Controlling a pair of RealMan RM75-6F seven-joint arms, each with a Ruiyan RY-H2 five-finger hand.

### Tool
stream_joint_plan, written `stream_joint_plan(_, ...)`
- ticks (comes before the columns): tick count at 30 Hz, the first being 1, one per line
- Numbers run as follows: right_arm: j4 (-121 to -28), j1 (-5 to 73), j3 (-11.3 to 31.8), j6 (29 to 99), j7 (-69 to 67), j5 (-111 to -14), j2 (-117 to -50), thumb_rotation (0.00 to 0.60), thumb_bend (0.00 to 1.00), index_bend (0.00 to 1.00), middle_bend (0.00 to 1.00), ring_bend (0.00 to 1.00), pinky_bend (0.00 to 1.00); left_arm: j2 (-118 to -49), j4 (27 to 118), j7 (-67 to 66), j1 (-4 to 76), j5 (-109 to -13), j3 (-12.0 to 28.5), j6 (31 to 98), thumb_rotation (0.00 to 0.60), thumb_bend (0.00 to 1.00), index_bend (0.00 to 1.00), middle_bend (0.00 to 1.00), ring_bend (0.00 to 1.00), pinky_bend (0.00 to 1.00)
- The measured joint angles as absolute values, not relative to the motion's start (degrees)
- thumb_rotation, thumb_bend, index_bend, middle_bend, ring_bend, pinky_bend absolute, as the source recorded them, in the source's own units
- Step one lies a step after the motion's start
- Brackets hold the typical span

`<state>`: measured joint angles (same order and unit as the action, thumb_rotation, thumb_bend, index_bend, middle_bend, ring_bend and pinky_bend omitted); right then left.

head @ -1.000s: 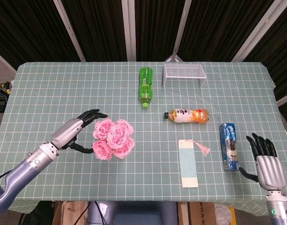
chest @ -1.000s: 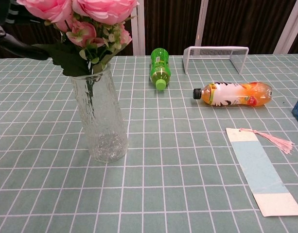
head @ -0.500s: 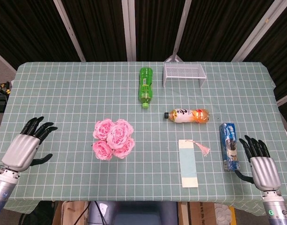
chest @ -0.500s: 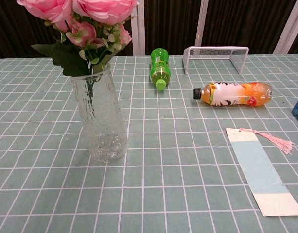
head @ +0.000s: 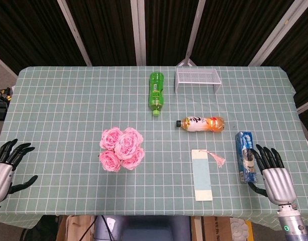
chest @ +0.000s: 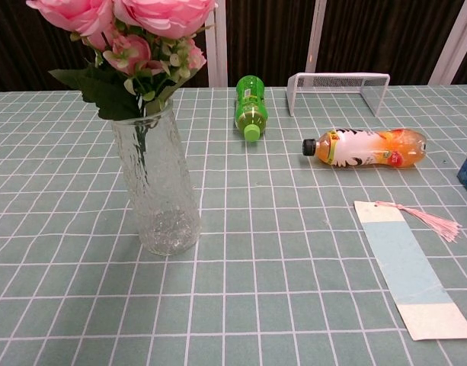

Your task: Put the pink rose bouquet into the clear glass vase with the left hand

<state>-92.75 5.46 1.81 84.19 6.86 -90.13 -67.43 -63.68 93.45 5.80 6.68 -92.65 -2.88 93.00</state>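
Five pink roses upright in glass vase

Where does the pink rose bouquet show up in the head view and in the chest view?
Head view: pink rose bouquet left of centre, seen from above, hiding the vase.
Chest view: blooms at top left, stems down in the clear glass vase.
Shared landmark: the green bottle lying further back, right of the bouquet.

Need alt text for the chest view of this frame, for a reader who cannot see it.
A pink rose bouquet stands upright in a clear glass vase at the left of a green checked table. Behind lie a green bottle, an orange drink bottle and a white wire rack, with a pale blue tasselled bookmark in front right. No hand is visible.
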Motion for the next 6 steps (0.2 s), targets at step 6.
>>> stream_joint_plan(6,-92.42,5.28,2.16,84.80,6.19,-89.85,-67.61,0.600,0.19,0.10,0.04,0.00,0.00,-63.08,93.49,6.17,5.78,-92.76,-2.45,93.69,0.600,0.24,0.23,0.16,0.00,0.03)
